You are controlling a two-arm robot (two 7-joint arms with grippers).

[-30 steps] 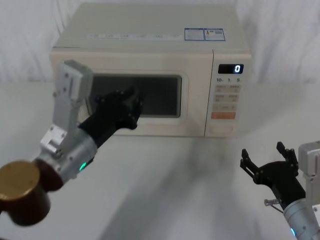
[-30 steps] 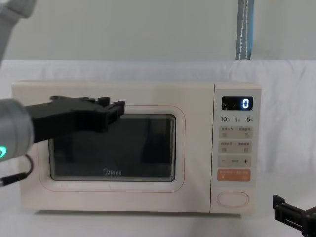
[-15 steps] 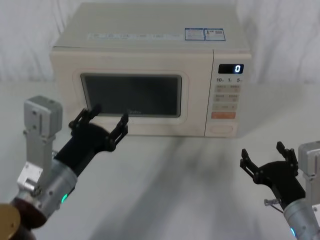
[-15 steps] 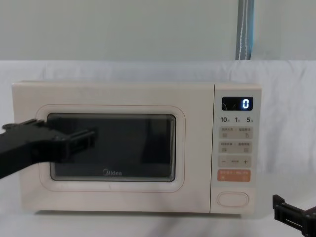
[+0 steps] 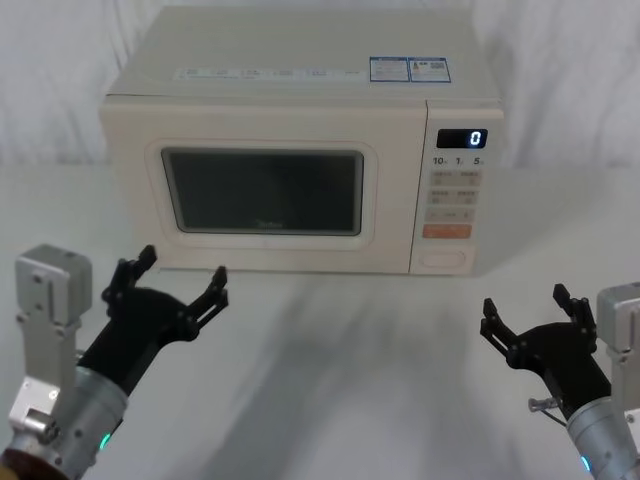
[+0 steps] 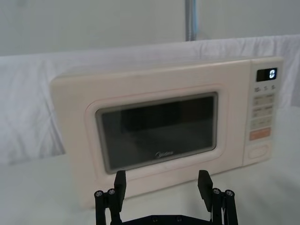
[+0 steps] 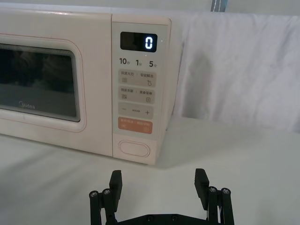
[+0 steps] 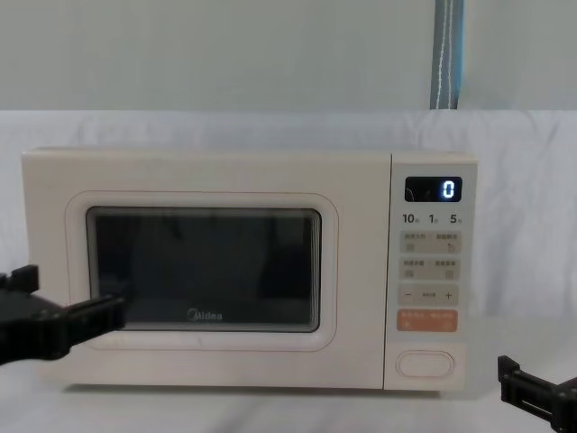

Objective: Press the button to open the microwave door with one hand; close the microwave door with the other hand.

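The microwave stands at the far middle of the white worktop, and the microwave door lies flush with the front, so the closing seems done. What is left, I judge, is only to rest both arms low and away from the oven, without brushing the door again.

The left claw hangs near the worktop on the left, in front of the door and apart from it, fingers spread wide, holding nothing. The right claw sits at the near right, also wide open and empty.

The oven is a boxy cream-white shell, smooth and slightly glossy. The door has a dark window with rounded corners in a raised frame. The button is a wide pill shape, low on the control panel at the right.
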